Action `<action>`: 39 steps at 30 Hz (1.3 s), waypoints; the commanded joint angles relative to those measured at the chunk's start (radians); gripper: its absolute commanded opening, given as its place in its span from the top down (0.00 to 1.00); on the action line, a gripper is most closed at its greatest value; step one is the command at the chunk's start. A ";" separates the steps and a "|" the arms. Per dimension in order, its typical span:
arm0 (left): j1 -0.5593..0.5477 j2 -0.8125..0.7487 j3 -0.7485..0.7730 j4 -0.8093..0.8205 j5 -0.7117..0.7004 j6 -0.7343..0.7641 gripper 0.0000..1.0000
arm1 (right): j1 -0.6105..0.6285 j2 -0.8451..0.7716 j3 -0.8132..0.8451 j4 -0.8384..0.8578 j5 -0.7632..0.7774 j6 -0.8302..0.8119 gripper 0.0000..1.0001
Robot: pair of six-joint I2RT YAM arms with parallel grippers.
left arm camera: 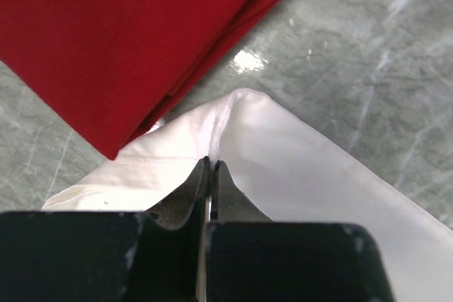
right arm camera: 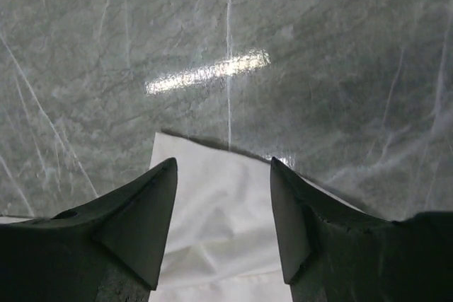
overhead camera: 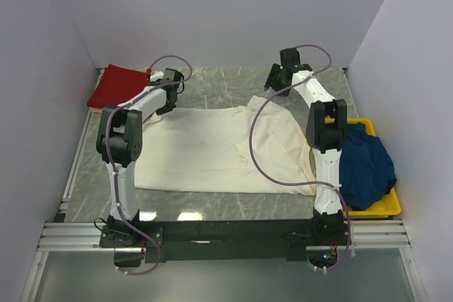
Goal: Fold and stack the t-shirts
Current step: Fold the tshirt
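A large cream t-shirt lies spread across the marble table. My left gripper is at its far left corner, next to a folded dark red t-shirt. In the left wrist view the gripper is shut on a raised fold of the cream t-shirt, with the red t-shirt just beyond. My right gripper hangs open over the shirt's far right corner. In the right wrist view that gripper straddles the cream cloth's edge without pinching it. A navy blue t-shirt lies bunched on the right.
The navy shirt sits in a yellow plastic bin at the table's right edge. White walls close in the table on three sides. A metal rail with both arm bases runs along the front.
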State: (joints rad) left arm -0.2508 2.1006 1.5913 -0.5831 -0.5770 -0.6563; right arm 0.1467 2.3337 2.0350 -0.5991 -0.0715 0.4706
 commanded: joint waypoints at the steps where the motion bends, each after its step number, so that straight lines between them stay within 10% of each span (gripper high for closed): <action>1: 0.004 -0.070 -0.005 0.023 0.052 0.032 0.99 | 0.027 0.039 0.079 -0.024 0.030 -0.018 0.39; 20: 0.010 -0.111 0.015 0.017 0.126 0.064 0.99 | 0.128 0.184 0.203 -0.174 0.162 -0.036 0.41; 30: 0.010 -0.113 0.029 0.019 0.147 0.084 0.99 | 0.136 0.204 0.249 -0.254 0.245 -0.064 0.94; 39: 0.030 -0.102 0.079 0.017 0.137 0.158 0.99 | 0.088 0.092 0.200 -0.157 0.318 -0.030 1.00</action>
State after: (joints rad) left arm -0.2352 2.0411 1.6154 -0.5869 -0.4408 -0.5510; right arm 0.2638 2.5080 2.2436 -0.8001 0.1951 0.4248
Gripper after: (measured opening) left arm 0.037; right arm 0.007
